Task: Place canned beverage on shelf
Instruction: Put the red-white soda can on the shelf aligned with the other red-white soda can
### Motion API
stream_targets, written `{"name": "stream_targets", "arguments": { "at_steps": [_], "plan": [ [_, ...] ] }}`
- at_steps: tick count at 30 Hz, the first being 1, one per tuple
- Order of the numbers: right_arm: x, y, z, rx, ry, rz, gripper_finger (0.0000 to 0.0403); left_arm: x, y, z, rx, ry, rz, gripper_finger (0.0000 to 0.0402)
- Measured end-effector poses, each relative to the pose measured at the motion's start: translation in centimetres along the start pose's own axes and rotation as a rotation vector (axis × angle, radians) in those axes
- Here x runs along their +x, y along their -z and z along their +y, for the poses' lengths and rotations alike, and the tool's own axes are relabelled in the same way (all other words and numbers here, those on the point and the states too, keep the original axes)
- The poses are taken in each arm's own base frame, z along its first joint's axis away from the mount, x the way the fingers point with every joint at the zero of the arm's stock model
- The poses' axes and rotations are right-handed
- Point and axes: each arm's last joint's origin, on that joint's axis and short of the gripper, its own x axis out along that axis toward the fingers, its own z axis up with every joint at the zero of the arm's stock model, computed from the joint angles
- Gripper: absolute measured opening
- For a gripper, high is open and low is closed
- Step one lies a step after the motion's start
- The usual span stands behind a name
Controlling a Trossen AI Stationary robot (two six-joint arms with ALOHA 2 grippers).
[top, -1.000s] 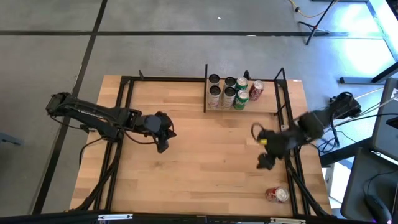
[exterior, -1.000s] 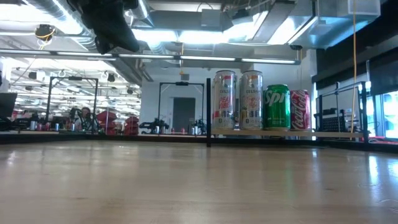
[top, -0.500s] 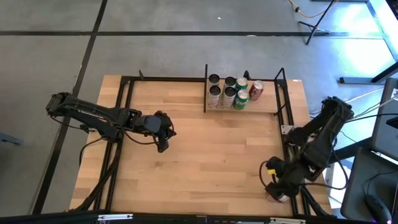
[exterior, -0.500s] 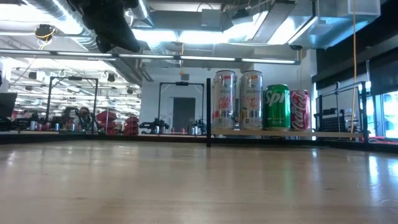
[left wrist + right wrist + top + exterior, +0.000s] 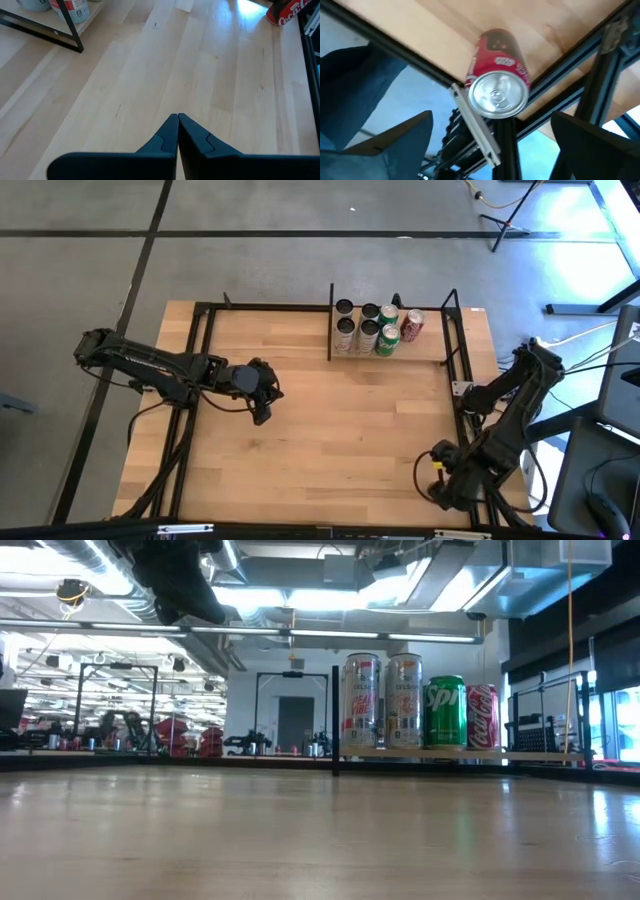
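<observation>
A red can (image 5: 496, 60) lies on its side at the table's near right corner, its silver top (image 5: 498, 97) toward my right wrist camera. My right gripper (image 5: 492, 119) is open, one finger on each side of the can, apart from it; in the high view the gripper (image 5: 443, 488) hides the can. The shelf (image 5: 418, 352), a light board in black rods, stands at the far right and bears several upright cans (image 5: 375, 328), which also show in the low view (image 5: 420, 712). My left gripper (image 5: 262, 402) is shut and empty above the table's left middle (image 5: 177, 129).
Black frame rods (image 5: 580, 65) run along the table's right and near edges beside the lying can. The red can also shows far off in the left wrist view (image 5: 292, 10). Bare tabletop (image 5: 340, 430) lies between the two arms.
My right gripper has gone from the table's right middle toward the near edge and down over the lying red can at the near right corner. The can has stayed in place. My left arm has kept still.
</observation>
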Motion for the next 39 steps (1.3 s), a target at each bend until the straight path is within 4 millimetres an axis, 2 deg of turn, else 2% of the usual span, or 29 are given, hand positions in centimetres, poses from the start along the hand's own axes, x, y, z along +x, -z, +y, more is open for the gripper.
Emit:
{"name": "stream_targets", "arguments": {
  "at_steps": [4,9,13,18,23,27,39],
  "plan": [
    [0.4,-0.1,0.1,0.007,0.026,-0.005,0.0377,0.0,0.0,0.0,0.0,0.0,0.001,0.0003],
    [0.4,0.1,0.8,-0.01,-0.057,-0.02,0.0349,0.0,0.0,0.0,0.0,0.003,0.002,0.0003],
    [1.2,-0.1,1.1,-0.002,-0.026,-0.047,0.034,0.0,0.0,0.0,0.0,0.003,0.002,0.0003],
    [3.1,-0.2,1.1,0.011,0.057,0.013,0.0341,-0.1,0.2,-0.2,0.009,0.01,0.008,0.0003],
    [3.9,-0.6,0.8,0.023,0.095,0.019,0.0341,-0.1,0.3,-0.6,0.021,0.024,0.012,0.0003],
    [4.5,-0.8,0.6,0.025,0.1,0.012,0.0342,-0.2,0.4,-0.8,0.026,0.029,0.013,0.0003],
    [8.0,-2.0,0.1,0.01,0.066,0.041,0.0342,-0.2,0.4,-0.8,0.026,0.027,0.012,0.0003]
  ]
}}
